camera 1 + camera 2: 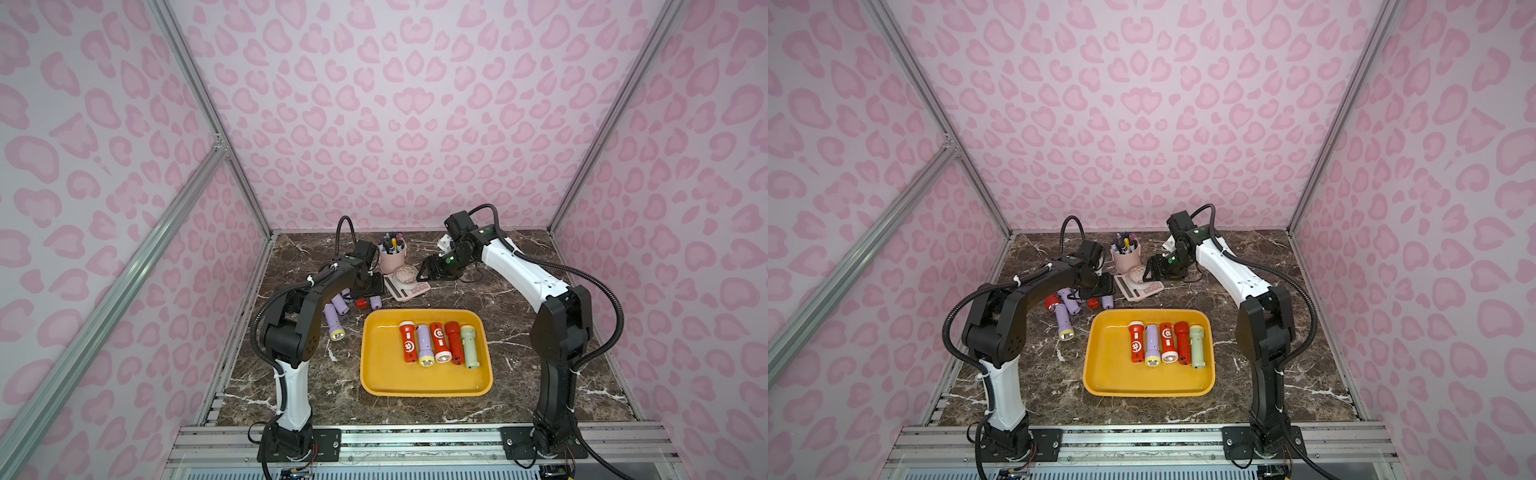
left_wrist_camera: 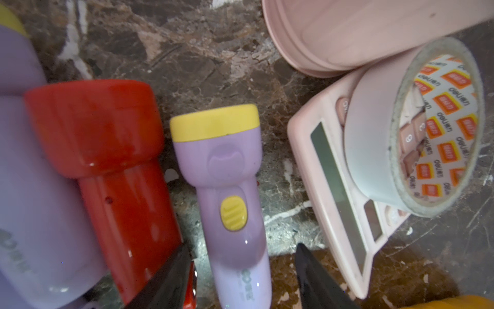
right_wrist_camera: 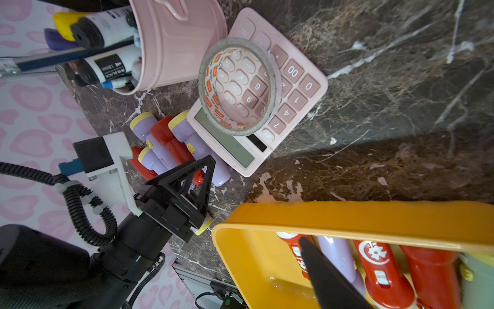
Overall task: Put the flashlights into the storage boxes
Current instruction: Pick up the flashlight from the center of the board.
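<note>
The yellow-orange storage box (image 1: pixel 426 392) (image 1: pixel 1148 392) lies mid-table, and several flashlights lie side by side in it: red (image 1: pixel 407 343), lilac (image 1: pixel 424 345) and one pale green (image 1: pixel 469 347). More flashlights lie loose behind its left corner, among them a lilac one (image 1: pixel 333 322) and a red one (image 2: pixel 107 149). My left gripper (image 2: pixel 242 246) (image 1: pixel 1100 291) is down over this cluster. It is open and straddles a lilac flashlight (image 2: pixel 230 187), with a gap at each finger. My right gripper (image 1: pixel 424 272) hovers open and empty above the calculator. Only one of its fingers (image 3: pixel 328 281) shows in the right wrist view.
A pink pen cup (image 1: pixel 392 259) stands at the back. In front of it a pink calculator (image 1: pixel 415 291) (image 2: pixel 336 187) carries a tape roll (image 1: pixel 405 274) (image 2: pixel 374 139), close beside the straddled flashlight. Metal frame posts and pink walls close in the table.
</note>
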Motion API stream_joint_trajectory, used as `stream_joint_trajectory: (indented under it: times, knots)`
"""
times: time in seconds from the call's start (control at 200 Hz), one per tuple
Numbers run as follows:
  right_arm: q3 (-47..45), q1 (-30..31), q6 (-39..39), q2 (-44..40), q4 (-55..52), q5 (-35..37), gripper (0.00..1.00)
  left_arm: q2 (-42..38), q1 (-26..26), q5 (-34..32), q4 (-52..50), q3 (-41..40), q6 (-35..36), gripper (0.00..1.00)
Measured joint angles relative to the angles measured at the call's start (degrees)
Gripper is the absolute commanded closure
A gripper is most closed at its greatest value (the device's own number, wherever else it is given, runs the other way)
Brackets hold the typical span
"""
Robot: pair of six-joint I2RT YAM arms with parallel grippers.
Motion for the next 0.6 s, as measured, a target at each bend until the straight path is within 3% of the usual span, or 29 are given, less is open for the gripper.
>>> stream_joint_trajectory:
  times: [0.45,0.6]
  knots:
    - [0.94,0.52,-0.02,0.57,-0.61,-0.46,0.36,2.47,0.61,0.2,0.04,1.4,0.22,0.37]
    - [1.09,0.81,-0.02,1.07,-1.29,-0.46,0.36,3.32,0.81,0.28,0.04,1.99,0.46,0.42]
